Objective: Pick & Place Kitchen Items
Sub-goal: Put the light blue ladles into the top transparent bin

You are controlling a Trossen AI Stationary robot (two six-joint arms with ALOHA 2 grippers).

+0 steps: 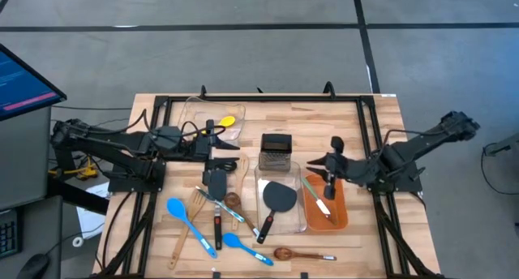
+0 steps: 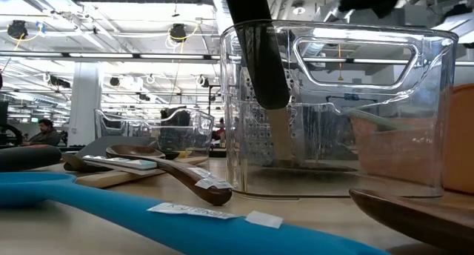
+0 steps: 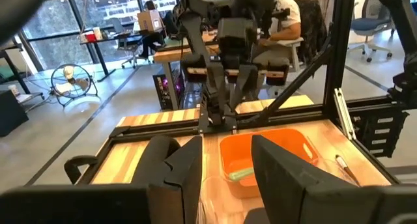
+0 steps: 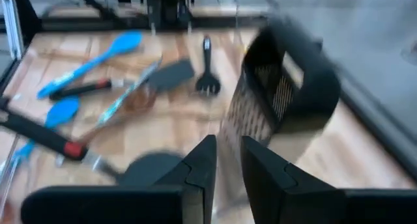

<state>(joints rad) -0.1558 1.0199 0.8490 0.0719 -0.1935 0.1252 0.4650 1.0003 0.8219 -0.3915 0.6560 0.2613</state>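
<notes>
Several kitchen items lie loose at the table's near left: blue spoons, a wooden spoon, a black turner and a knife. The steel grater stands upright at mid-table. A black turner lies in the clear bin. A pale green utensil lies in the orange bin. A yellow spoon lies in the far clear bin. My left gripper hangs open left of the grater. My right gripper hovers over the orange bin's far end, its fingers a narrow gap apart with nothing between them.
Black frame rails run along the table's left, right and far sides. A monitor stands off the table's left. Bare wood lies at the far right, around. A person sits at a desk beyond the table.
</notes>
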